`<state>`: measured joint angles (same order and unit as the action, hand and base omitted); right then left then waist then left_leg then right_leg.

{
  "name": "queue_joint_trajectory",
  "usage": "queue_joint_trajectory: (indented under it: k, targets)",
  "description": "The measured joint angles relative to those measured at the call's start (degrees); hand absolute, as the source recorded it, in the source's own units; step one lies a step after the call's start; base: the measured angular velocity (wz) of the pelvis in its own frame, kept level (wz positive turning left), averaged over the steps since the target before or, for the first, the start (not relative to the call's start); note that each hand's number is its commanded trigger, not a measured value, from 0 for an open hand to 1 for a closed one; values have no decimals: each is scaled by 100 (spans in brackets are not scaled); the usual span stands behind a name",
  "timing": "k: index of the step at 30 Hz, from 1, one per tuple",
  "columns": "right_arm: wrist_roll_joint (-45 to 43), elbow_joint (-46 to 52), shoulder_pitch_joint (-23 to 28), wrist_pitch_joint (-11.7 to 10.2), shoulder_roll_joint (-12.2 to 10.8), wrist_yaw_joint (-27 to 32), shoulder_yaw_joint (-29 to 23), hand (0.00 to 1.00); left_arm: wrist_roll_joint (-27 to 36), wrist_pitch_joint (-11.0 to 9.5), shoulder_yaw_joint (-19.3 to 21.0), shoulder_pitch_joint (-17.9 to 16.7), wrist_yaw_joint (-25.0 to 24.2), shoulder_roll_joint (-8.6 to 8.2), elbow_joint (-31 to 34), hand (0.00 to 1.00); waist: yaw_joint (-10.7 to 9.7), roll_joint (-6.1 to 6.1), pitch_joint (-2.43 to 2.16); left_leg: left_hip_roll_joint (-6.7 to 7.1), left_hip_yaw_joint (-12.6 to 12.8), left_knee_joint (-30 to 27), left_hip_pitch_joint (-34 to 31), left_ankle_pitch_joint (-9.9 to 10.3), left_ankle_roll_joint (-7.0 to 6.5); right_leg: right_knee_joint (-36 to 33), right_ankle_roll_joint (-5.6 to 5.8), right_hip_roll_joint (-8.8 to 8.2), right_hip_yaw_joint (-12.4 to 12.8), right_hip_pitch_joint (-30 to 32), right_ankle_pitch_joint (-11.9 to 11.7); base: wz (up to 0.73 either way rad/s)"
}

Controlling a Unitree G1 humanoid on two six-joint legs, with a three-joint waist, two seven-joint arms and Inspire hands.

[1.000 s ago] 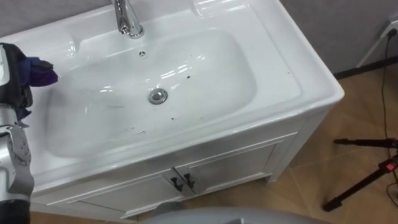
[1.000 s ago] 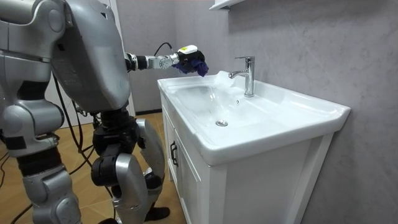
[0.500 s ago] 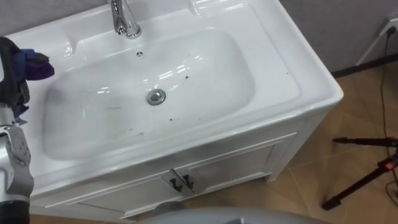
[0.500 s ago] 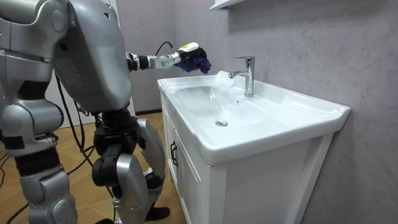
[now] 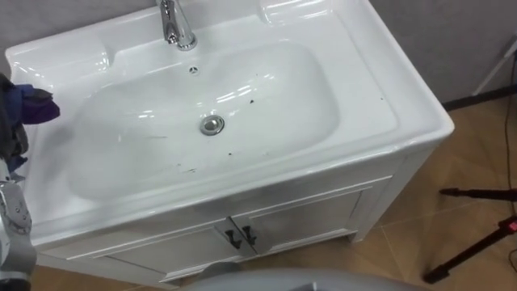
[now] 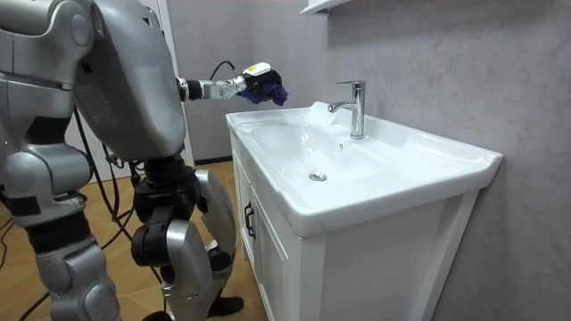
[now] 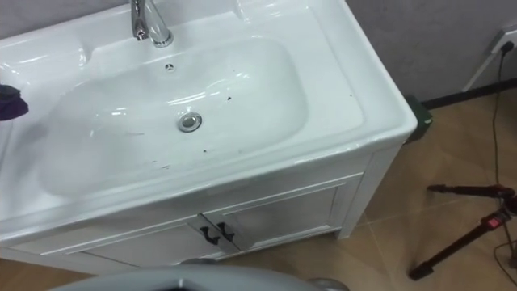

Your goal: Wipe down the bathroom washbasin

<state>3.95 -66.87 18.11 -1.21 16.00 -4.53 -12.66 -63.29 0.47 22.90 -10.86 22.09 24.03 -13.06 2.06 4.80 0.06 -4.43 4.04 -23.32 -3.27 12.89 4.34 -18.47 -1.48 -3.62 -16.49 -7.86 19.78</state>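
The basin [image 5: 266,121] is lying flecked with dark specks [image 5: 252,101] while the left hand [image 6: 241,86], fingers clenching a dark blue cloth [image 5: 36,103], is hovering over its left edge, poised for wiping.

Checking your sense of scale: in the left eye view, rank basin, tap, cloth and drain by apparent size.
Largest to smallest:
Basin
Cloth and tap: look alike, and the tap is cropped at the top, so unranked
Drain
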Motion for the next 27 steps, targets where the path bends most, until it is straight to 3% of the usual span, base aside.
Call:
queue_joint_trajectory:
  k: [15,21,27]
  targets:
    - [1,-64,-9,6,9,-4,-1,0,25,10,18,-44,239,0,-9,100,-11,-1,-9,79,-154,43,-5,0,-2,151,25,-18,-175,-131,-4,5]
    - [3,-61,1,75,13,5,-1,0,22,165,18,-415,233,-1,-9,100,0,49,-20,80,-159,34,-10,0,-2,160,25,-18,-186,-137,-4,0]
    - [39,-28,-7,158,21,-3,14,0,30,254,18,-477,222,-2,-220,100,37,78,-17,80,-165,-7,-45,0,-2,149,27,-23,-228,-134,-3,2]
